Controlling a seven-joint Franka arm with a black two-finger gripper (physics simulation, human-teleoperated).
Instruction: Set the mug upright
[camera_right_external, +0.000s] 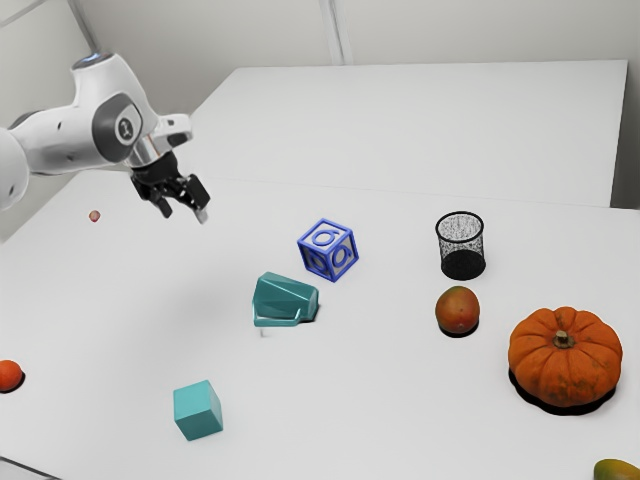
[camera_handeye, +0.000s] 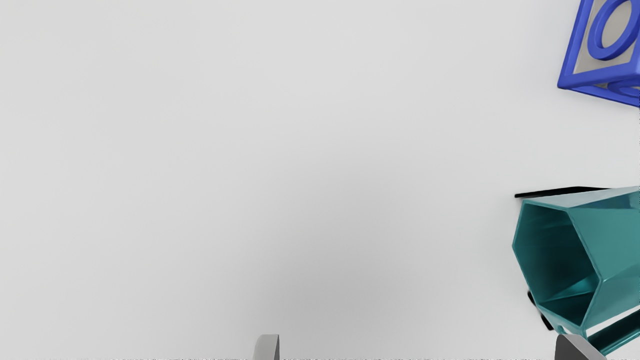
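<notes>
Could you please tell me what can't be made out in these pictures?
- Teal mug, wrist view: base end cut off by the edge.
- Yellow-green fruit, exterior view: cut off by the bottom edge.
- Reddish object, exterior view: too small to identify.
- Arm, exterior view: its mount cut off by the left edge.

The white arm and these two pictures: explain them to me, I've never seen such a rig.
Both are simulated renders. The exterior view, taken from beside the machine, shows a Franka robot arm. Its black two-finger gripper is open above a white table and holds nothing.

The wrist view comes from a camera on the arm's hand, so its fingertips show at the bottom edge.

On the table, a teal mug lies on its side near a blue-framed toy block. Around them are a teal cube, a black mesh cup, a mango-like fruit and an orange pumpkin, among other things.
</notes>
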